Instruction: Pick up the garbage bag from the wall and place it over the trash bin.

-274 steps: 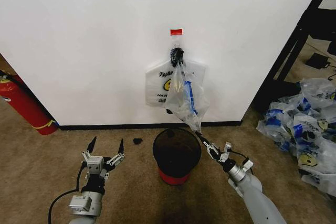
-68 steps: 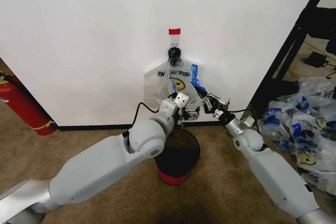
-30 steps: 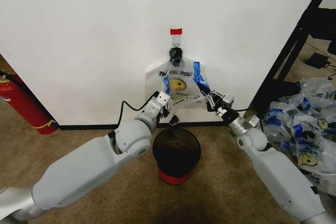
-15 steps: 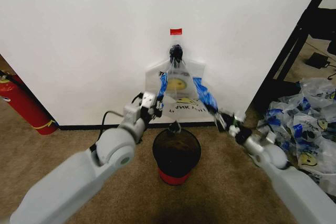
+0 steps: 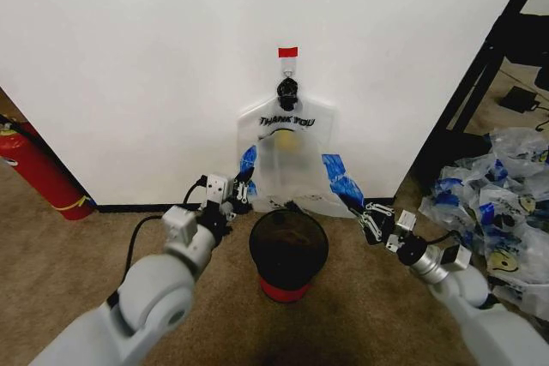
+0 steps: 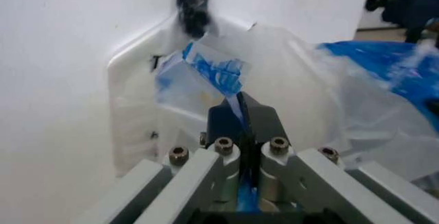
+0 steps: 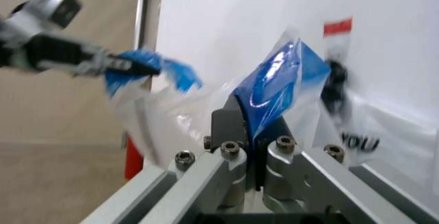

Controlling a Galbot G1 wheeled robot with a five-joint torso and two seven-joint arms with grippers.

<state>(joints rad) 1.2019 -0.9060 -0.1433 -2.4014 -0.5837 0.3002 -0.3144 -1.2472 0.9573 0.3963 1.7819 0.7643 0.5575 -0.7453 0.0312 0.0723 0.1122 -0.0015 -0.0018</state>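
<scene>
You have the thin see-through white garbage bag (image 5: 287, 156) off its wall hook, mouth stretched above the small round black trash bin (image 5: 288, 246). Left gripper (image 5: 235, 198) and right gripper (image 5: 367, 219) each pinch a blue handle, seemingly firmly; lower both evenly around the rim.

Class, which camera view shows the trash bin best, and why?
The head view: the trash bin stands whole below the garbage bag, between the left gripper and right gripper. The wrist views show pinched bag plastic, not the bin.
</scene>
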